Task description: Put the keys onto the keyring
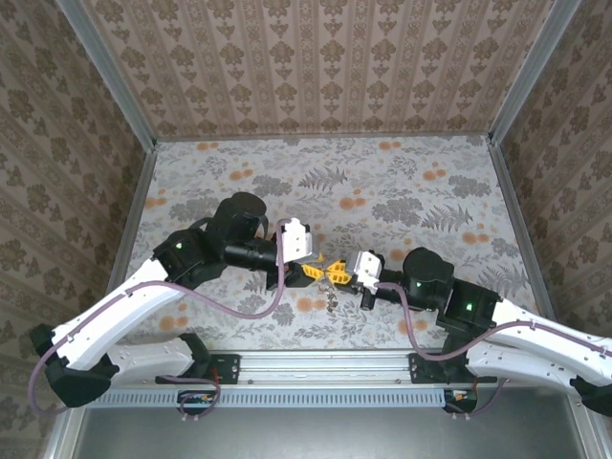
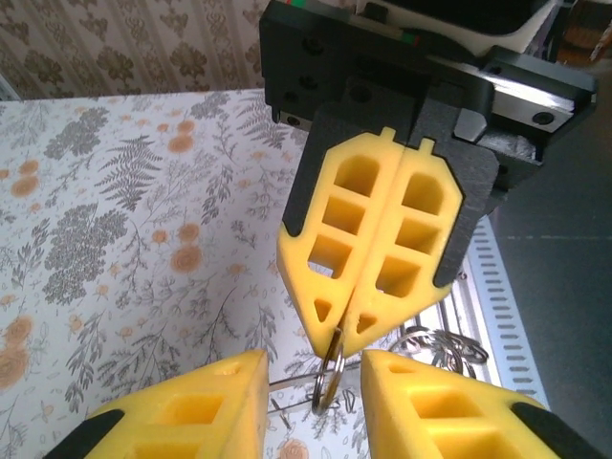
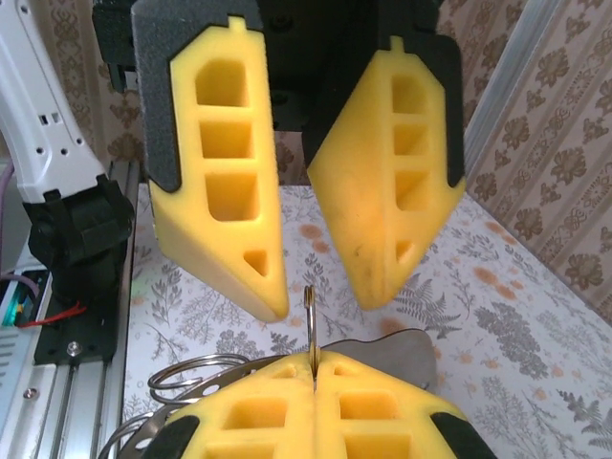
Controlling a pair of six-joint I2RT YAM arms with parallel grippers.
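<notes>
My right gripper point(image 3: 314, 361) is shut on a small silvery split ring, the keyring point(image 3: 310, 320), which sticks up edge-on from its yellow fingertips. In the left wrist view the keyring point(image 2: 331, 375) hangs from the right gripper point(image 2: 342, 333). My left gripper point(image 2: 314, 371) is open, with one finger on each side of the ring and not touching it. Seen from above, both grippers point(image 1: 311, 271) point(image 1: 342, 274) meet tip to tip mid-table. A silvery cluster of keys and loose rings point(image 2: 445, 344) hangs in the air just below them, also visible as keys point(image 1: 332, 296).
The floral tablecloth point(image 1: 402, 191) stretches to patterned walls on three sides. A metal rail point(image 1: 316, 363) runs along the near edge between the arm bases. Coiled wire rings point(image 3: 186, 378) and a flat grey metal piece point(image 3: 411, 346) hang beside the right gripper's fingers.
</notes>
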